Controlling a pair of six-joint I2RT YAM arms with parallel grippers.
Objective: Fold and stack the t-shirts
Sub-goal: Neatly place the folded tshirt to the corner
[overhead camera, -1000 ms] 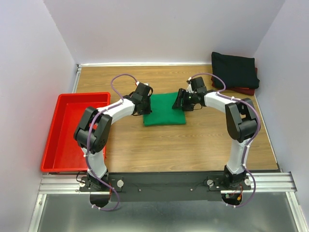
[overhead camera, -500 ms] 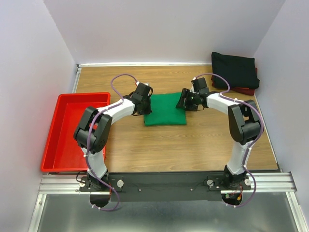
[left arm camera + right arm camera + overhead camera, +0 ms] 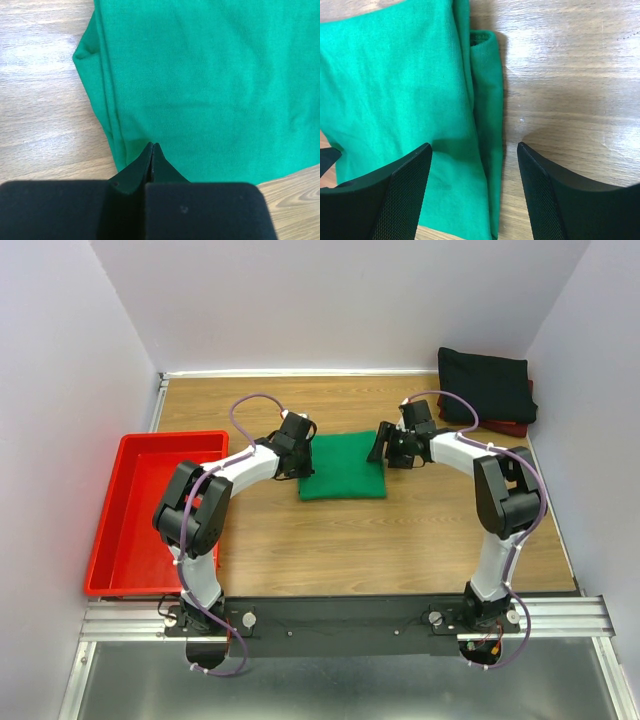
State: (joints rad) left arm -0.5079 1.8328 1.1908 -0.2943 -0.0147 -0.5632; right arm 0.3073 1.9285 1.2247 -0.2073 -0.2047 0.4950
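Green t-shirt (image 3: 342,465) looks folded. L hand (image 3: 153,146) closed at its edge, R hand (image 3: 474,148) open astride. Next prob: pinch, fold narrower.

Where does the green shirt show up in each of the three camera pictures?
Top external: green shirt, folded, at the middle.
Left wrist: green shirt fills the upper right.
Right wrist: green shirt fills the left half.
Shared landmark: the wooden table under it, in all three.

Open tabletop (image 3: 420,530) before green shirt (image 3: 342,468) — red tray (image 3: 140,520) blocks left, black shirt (image 3: 487,385) far-right corner.
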